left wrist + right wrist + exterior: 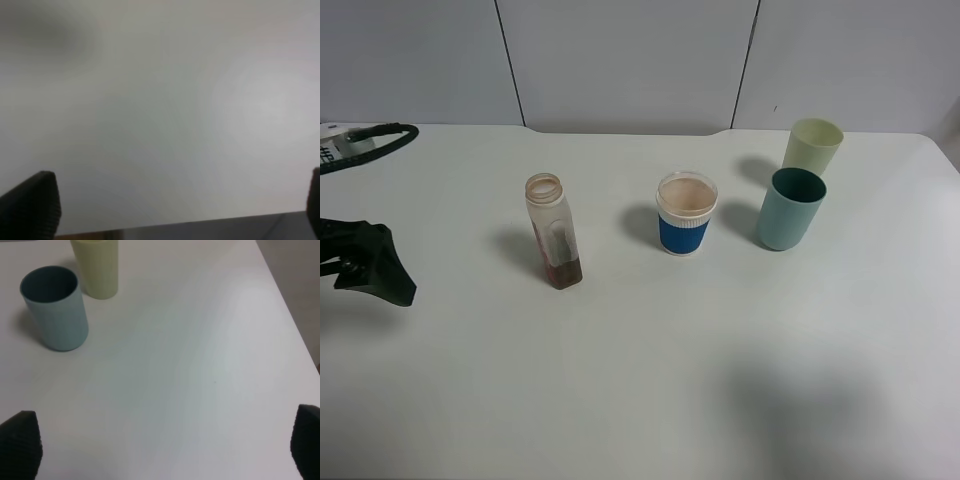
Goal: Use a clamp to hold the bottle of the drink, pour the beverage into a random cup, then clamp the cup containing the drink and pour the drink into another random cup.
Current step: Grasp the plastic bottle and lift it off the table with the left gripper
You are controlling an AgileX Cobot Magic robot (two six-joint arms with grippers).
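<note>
Both wide open, empty: left claw (172,202), right claw (164,442); only the high view shows bottle (553,232), blue-banded cup (685,214).

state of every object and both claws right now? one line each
bottle: upright, uncapped, only a brown remnant at the bottom
blue cup: upright, holds light-brown beverage
teal cup: upright, looks empty
yellow-green cup: upright, inside hard to read
left claw: open, holding nothing
right claw: open, holding nothing
</note>
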